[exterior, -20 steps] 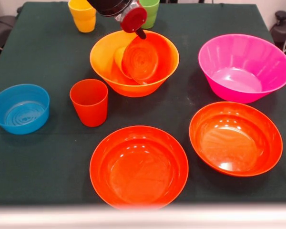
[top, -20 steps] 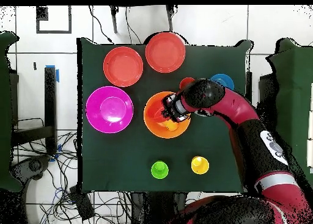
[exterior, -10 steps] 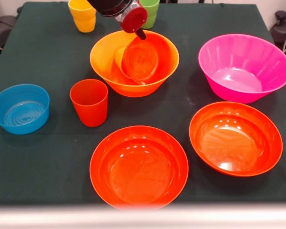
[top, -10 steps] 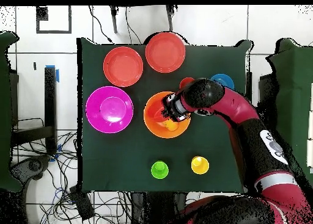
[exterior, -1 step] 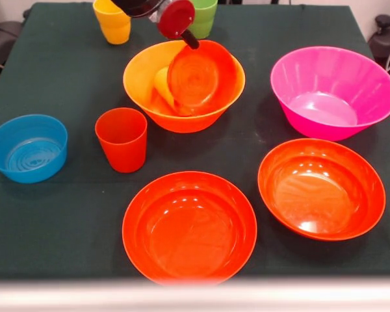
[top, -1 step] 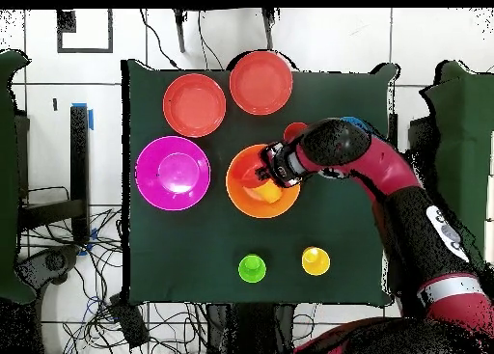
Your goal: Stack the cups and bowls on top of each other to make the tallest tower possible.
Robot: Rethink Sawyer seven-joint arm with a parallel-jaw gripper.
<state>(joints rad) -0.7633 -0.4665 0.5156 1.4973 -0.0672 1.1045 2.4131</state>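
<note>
Red-orange small bowl [exterior, -1 step: 196, 77] tilted on edge inside large orange bowl [exterior, -1 step: 143, 75], gripper [exterior, -1 step: 190, 39] clamped on its upper rim, orange cup [exterior, -1 step: 164, 86] beside it, other bowls apart on green table [exterior, -1 step: 65, 214].

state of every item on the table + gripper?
gripper: at small red-orange bowl's rim, grip unclear
small red-orange bowl: tilted inside large orange bowl
orange cup: inside large orange bowl
red-orange cup, yellow cup, green cup: upright
blue bowl, magenta bowl, red-orange bowls: upright, empty
</note>
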